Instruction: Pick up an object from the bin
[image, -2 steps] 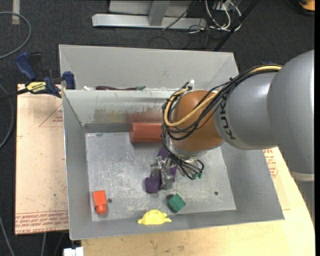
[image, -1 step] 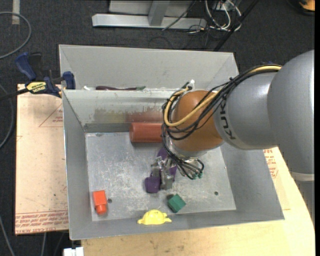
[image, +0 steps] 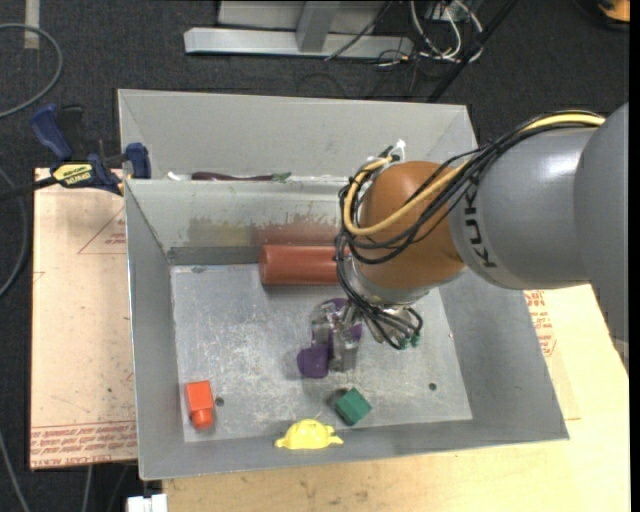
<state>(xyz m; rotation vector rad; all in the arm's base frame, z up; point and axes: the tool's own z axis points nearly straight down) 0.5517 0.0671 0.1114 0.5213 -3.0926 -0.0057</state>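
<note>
Scuffed grey metal bin (image: 230, 330), centre: gripper (image: 338, 345), its opening impossible to tell, stands just right of a small rounded purple piece (image: 312, 362); green cube (image: 351, 406) and lumpy yellow figure (image: 308, 435) lie nearer, orange block (image: 199, 403) near-left, smooth red-brown cylinder (image: 298, 265) far.

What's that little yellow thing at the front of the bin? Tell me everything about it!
The small lumpy yellow thing looks like smooth plastic, rounded with a little bump on top. It lies on the grey metal bin's floor, right by the front wall. Nothing touches it; the small green block sits nearby, apart.
</note>
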